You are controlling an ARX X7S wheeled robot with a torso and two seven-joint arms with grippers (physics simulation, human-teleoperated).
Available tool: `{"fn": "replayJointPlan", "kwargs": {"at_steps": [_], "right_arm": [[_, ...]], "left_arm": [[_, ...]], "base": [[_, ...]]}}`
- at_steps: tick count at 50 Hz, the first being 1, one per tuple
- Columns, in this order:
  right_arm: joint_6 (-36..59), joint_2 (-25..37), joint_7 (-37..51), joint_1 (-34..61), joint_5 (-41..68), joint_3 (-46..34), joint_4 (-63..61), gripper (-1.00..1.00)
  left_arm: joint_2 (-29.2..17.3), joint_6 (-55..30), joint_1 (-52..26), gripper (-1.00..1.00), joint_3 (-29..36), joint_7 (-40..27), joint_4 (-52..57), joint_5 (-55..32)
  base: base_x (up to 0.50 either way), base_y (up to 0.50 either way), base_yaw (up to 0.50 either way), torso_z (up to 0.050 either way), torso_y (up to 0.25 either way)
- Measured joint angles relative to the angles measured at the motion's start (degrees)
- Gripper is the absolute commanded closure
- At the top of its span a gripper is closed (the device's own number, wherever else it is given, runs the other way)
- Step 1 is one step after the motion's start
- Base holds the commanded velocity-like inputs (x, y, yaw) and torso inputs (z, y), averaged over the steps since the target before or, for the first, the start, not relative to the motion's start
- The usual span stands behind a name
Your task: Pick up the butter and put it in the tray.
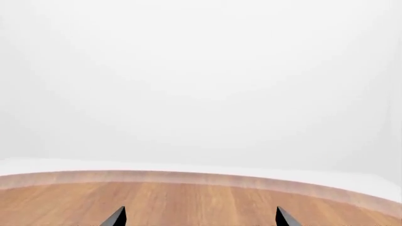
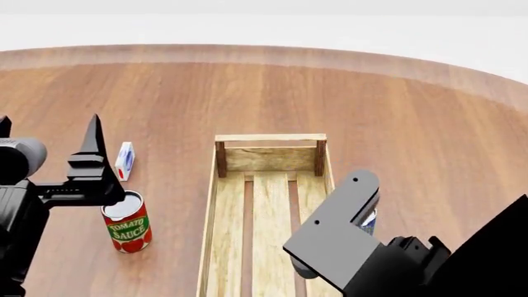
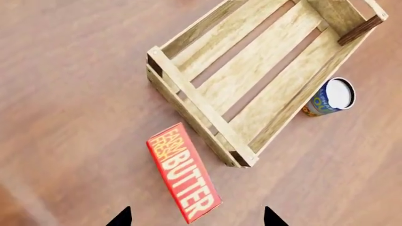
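The butter (image 3: pixel 183 172), a red-and-orange box with white lettering, lies flat on the wooden table just outside one end wall of the tray (image 3: pixel 188 94). In the head view it is hidden. The tray (image 2: pixel 271 138) is a long pale wooden crate with a slatted bottom and nothing in it. My right gripper (image 3: pixel 196 219) hovers above the butter's near end, open, both fingertips wide of the box and not touching it. Away at the left, my left gripper (image 1: pixel 201 217) is open over bare table, one finger (image 2: pixel 93 145) pointing up in the head view.
A tomato sauce can (image 2: pixel 126 224) and a small white-blue-red carton (image 2: pixel 125 159) stand left of the tray, close to my left gripper. A blue-and-orange can (image 3: pixel 330 96) stands against the tray's long outer side, partly hidden by my right arm (image 2: pixel 338 238). The round table's edge (image 2: pixel 462 74) curves behind.
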Motion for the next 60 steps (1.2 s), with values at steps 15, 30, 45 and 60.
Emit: {"fn": "replayJointPlan", "kwargs": {"at_steps": [15,30,45,60], "right_arm": [[0.6,0.2,-1.8,3.0,-2.1,-6.5,0.4,-1.0],[1.0,-0.3,-11.7,8.1,-10.4,-14.3,-2.5,-1.0],[0.3,-1.2,-17.5,12.3,-16.0,-22.1,-2.3,-1.0],[-2.6,-2.3,-26.3,12.6,-25.9,-25.0,-2.9,-1.0]], "left_arm": [[-0.4,1.1,0.6,-1.0,0.4,-0.2,-0.7,-0.2],[-0.7,2.1,1.0,-1.0,0.7,-0.3,-1.7,-0.5],[-1.0,3.0,1.3,-1.0,1.1,-0.5,-2.6,-0.7],[-1.2,3.4,1.5,-1.0,1.5,-0.7,-2.7,-1.0]], "base": [[0.0,0.0,0.0,0.0,0.0],[0.0,0.0,0.0,0.0,0.0],[0.0,0.0,0.0,0.0,0.0],[0.0,0.0,0.0,0.0,0.0]]}}
